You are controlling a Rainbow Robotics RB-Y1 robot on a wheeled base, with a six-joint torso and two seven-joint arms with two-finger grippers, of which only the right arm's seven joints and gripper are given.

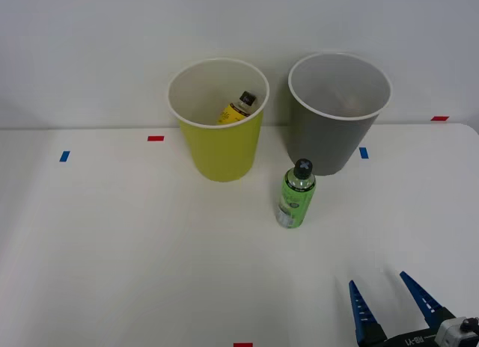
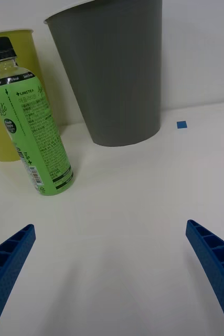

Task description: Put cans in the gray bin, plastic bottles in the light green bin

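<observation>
Two blue ribbed fingers of the right gripper (image 1: 389, 306) are spreading wide apart at the near edge of the white table (image 1: 112, 250), gripping nothing; the gap between them is probably being kept generous so it can pass around a bottle's body. In the right wrist view the same fingers (image 2: 9, 262) are framing a stretch of bare tabletop, with the target ahead and off to one side.

Farther out, the green-labelled bottle (image 1: 296, 195) is standing upright on the table with its black cap on, well clear of the gripper and just in front of the gap between the two bins. Standing as it is, it is offering its side to a level approach, which looks like the next step.

Beyond it, the light green bin (image 1: 221, 149) and the gray bin (image 1: 329, 137) are sitting side by side near the wall, mouths open upward. The yellow-labelled bottle (image 1: 238, 108) is already lying tilted inside the light green bin, so that part appears done. Small red and blue tape marks (image 1: 156, 138) are dotting the table, likely as placement guides.
</observation>
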